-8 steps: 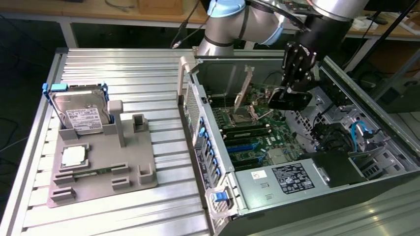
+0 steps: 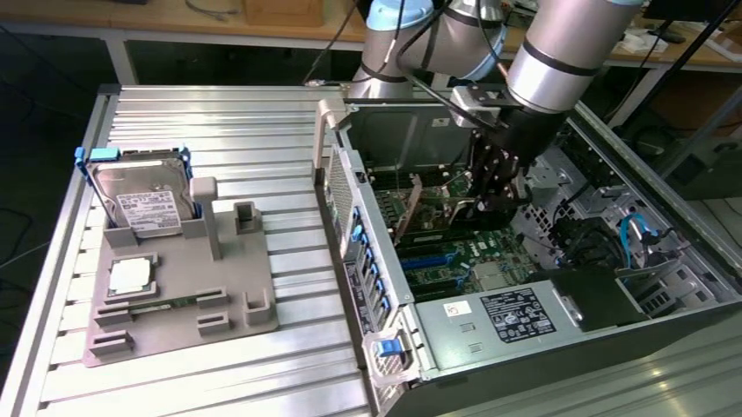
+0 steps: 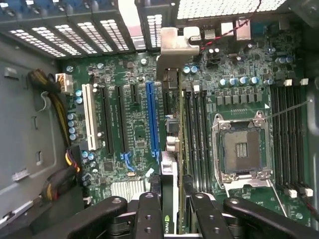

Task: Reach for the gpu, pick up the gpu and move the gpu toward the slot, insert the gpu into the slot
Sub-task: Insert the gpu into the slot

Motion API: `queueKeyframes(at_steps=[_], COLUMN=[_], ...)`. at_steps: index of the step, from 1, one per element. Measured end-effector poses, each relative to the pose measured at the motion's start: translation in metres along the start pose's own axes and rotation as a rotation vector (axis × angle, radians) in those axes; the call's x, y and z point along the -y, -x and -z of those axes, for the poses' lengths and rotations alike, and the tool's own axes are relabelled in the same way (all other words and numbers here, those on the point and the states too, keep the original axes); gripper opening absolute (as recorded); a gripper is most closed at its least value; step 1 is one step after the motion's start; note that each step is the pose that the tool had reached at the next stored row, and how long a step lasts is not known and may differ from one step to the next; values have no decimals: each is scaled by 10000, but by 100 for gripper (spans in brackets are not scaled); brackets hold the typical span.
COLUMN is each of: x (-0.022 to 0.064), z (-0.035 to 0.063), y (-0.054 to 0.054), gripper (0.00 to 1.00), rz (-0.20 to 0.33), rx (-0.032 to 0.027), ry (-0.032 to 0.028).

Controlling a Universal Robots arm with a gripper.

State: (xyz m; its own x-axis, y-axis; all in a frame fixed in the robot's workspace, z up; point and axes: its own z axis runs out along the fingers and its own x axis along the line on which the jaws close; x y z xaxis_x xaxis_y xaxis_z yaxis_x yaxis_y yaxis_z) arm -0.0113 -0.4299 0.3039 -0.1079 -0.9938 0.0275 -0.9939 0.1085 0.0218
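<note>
I am clamping the gpu (image 3: 169,172) edge-on in my pincer (image 3: 174,205). The card is hanging over the green motherboard (image 3: 137,137), its long axis running parallel to the blue slot (image 3: 152,119) just beside it. Its silver bracket (image 3: 175,42) is pointing toward the case's vented rear wall (image 3: 219,7).

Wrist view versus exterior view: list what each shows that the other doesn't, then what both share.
Wrist view adds: the gpu edge-on beside the long blue slot, not in it; black fingers on both its sides; the square CPU socket.
Exterior view adds: the hard drive with blue rails in a grey fixture, the ribbed table, the arm reaching into the open case.
Both: the gripper holding the card over the green motherboard.
</note>
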Motion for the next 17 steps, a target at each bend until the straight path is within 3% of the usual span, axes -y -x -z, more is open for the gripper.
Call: queueKeyframes(at_steps=[2, 8, 11, 15, 17], x=[-7, -6, -34, -150, -155], z=[-36, -116, -140, -165, -166], y=[0, 2, 0, -13, -11], gripper=[27, 27, 27, 27, 27], rz=[143, 1236, 1334, 1332, 1333], rx=[-5, -30, -28, -22, -21], ry=[-4, -36, -142, -316, -319])
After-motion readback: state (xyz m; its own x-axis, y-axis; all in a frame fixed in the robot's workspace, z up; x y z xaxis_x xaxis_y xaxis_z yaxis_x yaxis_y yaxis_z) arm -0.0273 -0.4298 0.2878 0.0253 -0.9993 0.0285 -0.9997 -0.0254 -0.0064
